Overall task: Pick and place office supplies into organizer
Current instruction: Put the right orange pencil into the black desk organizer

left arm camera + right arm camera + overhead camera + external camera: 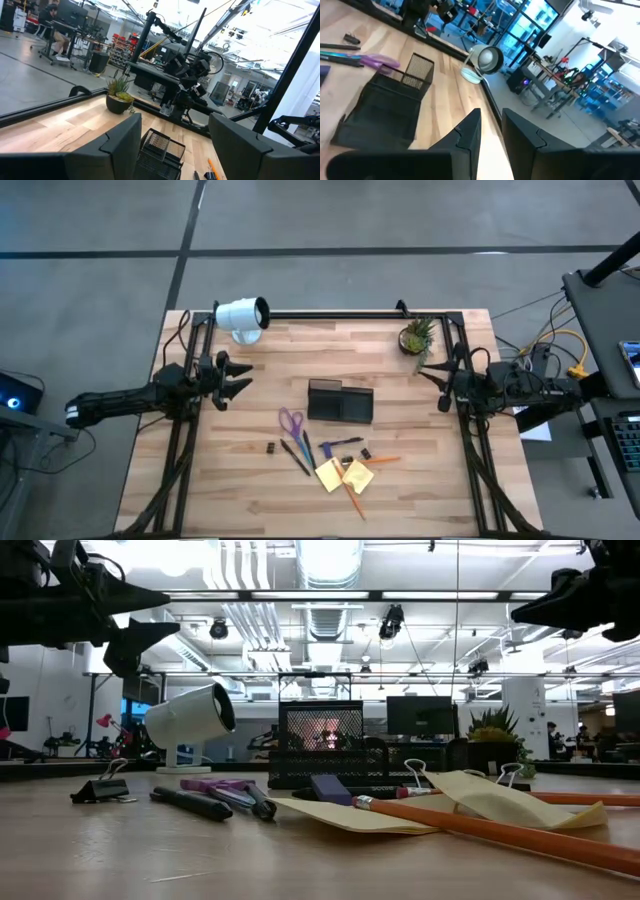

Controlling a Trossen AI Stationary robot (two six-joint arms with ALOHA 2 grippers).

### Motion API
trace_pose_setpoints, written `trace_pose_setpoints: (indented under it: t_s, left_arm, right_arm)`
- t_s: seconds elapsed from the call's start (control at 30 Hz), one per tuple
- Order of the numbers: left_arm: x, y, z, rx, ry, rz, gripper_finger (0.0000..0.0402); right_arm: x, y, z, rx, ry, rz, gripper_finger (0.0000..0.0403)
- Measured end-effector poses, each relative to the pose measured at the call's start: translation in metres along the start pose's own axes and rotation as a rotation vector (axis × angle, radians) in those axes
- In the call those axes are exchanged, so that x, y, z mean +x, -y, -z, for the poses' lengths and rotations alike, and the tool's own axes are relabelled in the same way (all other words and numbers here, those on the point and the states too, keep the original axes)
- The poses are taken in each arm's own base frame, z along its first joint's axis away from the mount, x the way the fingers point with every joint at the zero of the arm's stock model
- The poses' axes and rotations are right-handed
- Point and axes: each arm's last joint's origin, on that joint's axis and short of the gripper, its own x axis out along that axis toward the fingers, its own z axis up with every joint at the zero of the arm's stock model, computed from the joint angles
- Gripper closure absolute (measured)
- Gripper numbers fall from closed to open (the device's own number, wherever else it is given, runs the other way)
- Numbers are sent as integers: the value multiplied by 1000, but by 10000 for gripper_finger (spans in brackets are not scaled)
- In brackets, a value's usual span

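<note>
While ringed by supplies, organizer (340, 401) with nothing visible inside.

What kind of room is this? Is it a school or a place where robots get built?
Probably a robotics lab or workshop, not a school. A wooden table has a dark robot arm at each side, the ceiling shows bare ducts and pipes, and workbenches with equipment fill the room behind.

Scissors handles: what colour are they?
Purple; the scissors show this best in the high view.
</note>
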Motion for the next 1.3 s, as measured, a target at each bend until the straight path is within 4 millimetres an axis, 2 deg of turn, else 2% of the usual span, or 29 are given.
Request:
trace_pose_setpoints:
  t_s: [0.1, 0.17, 0.37, 0.47, 0.57, 0.7, 0.87, 1.13, 1.3]
  left_arm:
    - [0, 0, 0, 0, 0, 0, 185]
    - [0, 0, 0, 0, 0, 0, 185]
    - [0, 0, 0, 0, 0, 0, 185]
    - [0, 0, 0, 0, 0, 0, 185]
    - [0, 0, 0, 0, 0, 0, 185]
    - [0, 0, 0, 0, -3, -1, 185]
    - [0, 0, 0, 0, 0, 0, 185]
    - [0, 0, 0, 0, -1, 0, 185]
    - [0, 0, 0, 0, 0, 0, 185]
  right_arm:
    - [0, 0, 0, 39, 0, 0, 335]
    - [1, 0, 0, 128, 1, -2, 335]
    - [3, -1, -1, 546, 0, -15, 335]
    - [5, -2, -2, 816, 9, -18, 335]
    - [12, -1, -9, 1116, 104, -13, 335]
    - [22, 2, -15, 1345, 245, 78, 335]
    - [34, 0, -21, 1462, 288, 76, 335]
    - [49, -9, -18, 1595, 216, 74, 335]
    - [54, -14, -19, 1733, 175, -35, 335]
